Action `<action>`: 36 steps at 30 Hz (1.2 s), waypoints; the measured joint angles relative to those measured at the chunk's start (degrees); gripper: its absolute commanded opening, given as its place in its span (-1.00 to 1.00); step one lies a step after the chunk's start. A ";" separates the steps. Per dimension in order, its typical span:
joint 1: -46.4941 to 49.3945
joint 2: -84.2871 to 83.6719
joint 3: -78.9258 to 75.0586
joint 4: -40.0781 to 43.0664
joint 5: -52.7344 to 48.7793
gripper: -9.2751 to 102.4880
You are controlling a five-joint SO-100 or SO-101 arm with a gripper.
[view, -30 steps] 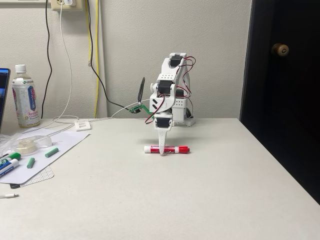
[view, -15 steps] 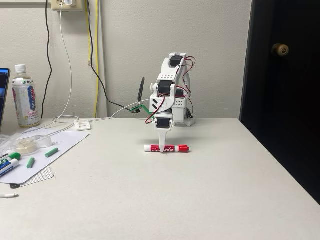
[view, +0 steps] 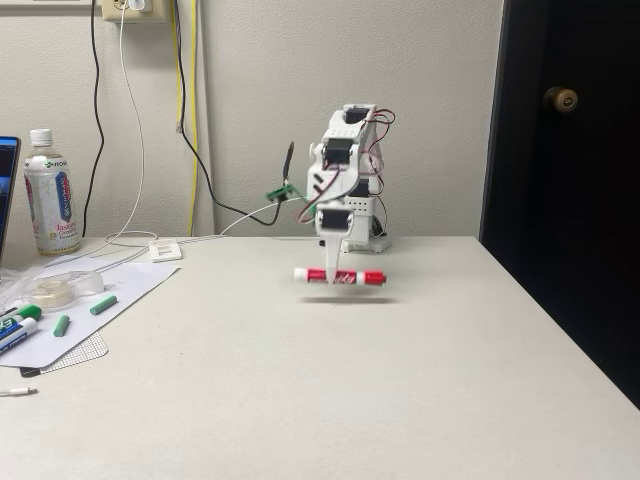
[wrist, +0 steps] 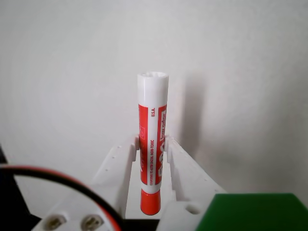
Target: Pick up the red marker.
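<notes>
**Marker up, keep it level**

Fixed view: my gripper (view: 332, 277) clamps the red marker (view: 340, 277) near mid-barrel, level above the table (view: 420, 380), shadow beneath. I should raise slowly, squeeze steady.

Wrist view: my fingers (wrist: 126, 159) pinch the red marker (wrist: 152, 144) from both sides, centred; no twisting.

One red marker (view: 340, 277), held by one gripper (view: 334, 280) on a single white robot arm (view: 345, 180). At the left of the fixed view: one drink bottle (view: 50, 192), two loose green caps (view: 102, 305), one tape roll (view: 52, 288).
</notes>
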 measured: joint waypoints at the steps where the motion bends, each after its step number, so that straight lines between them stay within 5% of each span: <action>1: -0.18 0.35 -2.20 2.55 0.26 -0.83; 6: -0.97 2.37 -12.13 11.78 2.02 -0.83; 14: -3.08 13.80 -13.62 13.45 5.01 -0.83; 25: -7.73 31.64 -4.04 8.79 10.02 -0.83; 36: -11.16 56.95 21.45 -5.10 12.13 -0.84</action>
